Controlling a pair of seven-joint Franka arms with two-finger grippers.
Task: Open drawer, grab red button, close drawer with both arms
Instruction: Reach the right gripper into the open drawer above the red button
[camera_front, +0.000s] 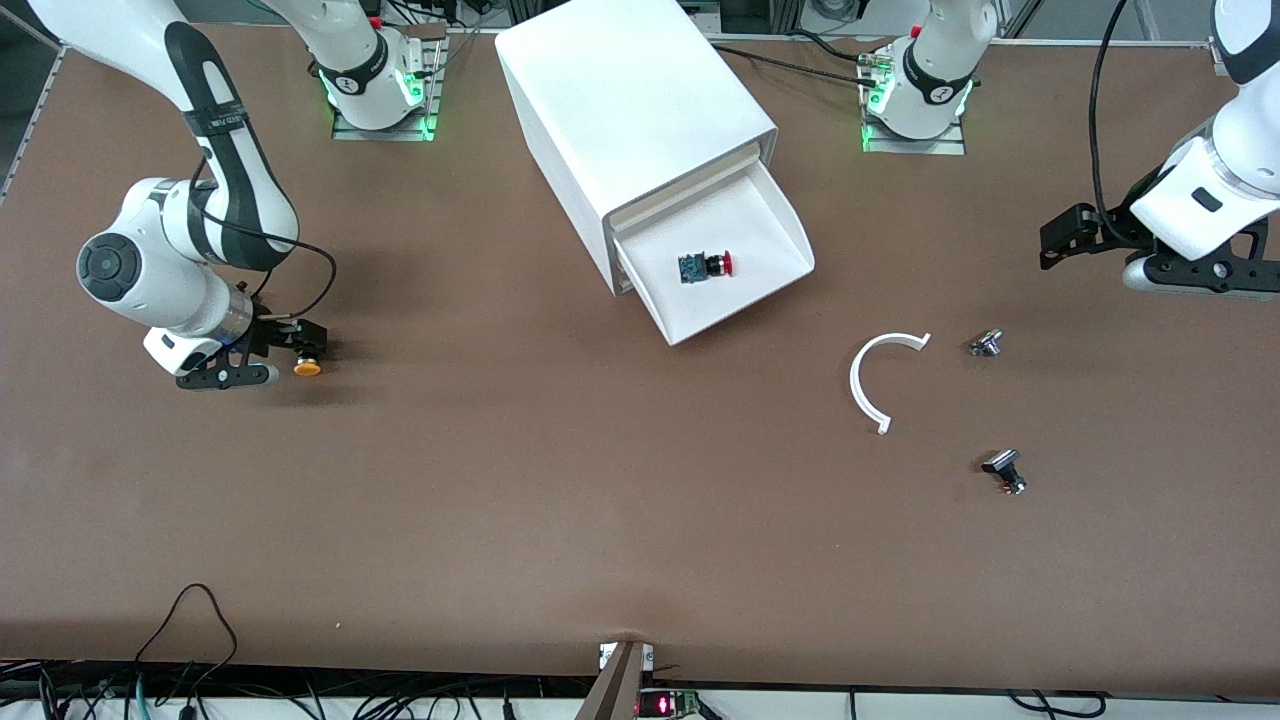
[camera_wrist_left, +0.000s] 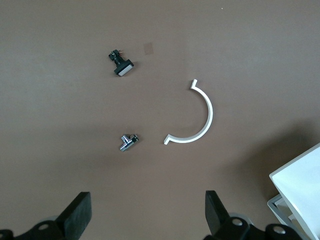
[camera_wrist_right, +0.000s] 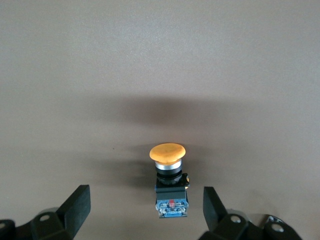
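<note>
The button (camera_front: 706, 266), red cap and blue-black body, lies on its side in the drawer (camera_front: 760, 215), which stands pulled out of the white cabinet (camera_front: 620, 110) in the middle of the table (camera_front: 560, 500). Nearer the front camera and toward the left arm's end lies a white curved strip (camera_front: 868, 380) (a half ring), with a small metal part (camera_front: 987, 344) beside it and a black-and-metal part (camera_front: 1004, 471) nearer the camera still. The left gripper (camera_wrist_left: 146, 212) hangs over the table at that end, its jaws spread wide and holding nothing; its wrist view looks down on the strip and both small parts. At the right arm's end, the right gripper (camera_wrist_right: 145, 205) sits low over the table, fingers (camera_wrist_right: 77, 205) wide apart, with an orange-capped button (camera_wrist_right: 169, 175) lying on its side between them, not gripped.
</note>
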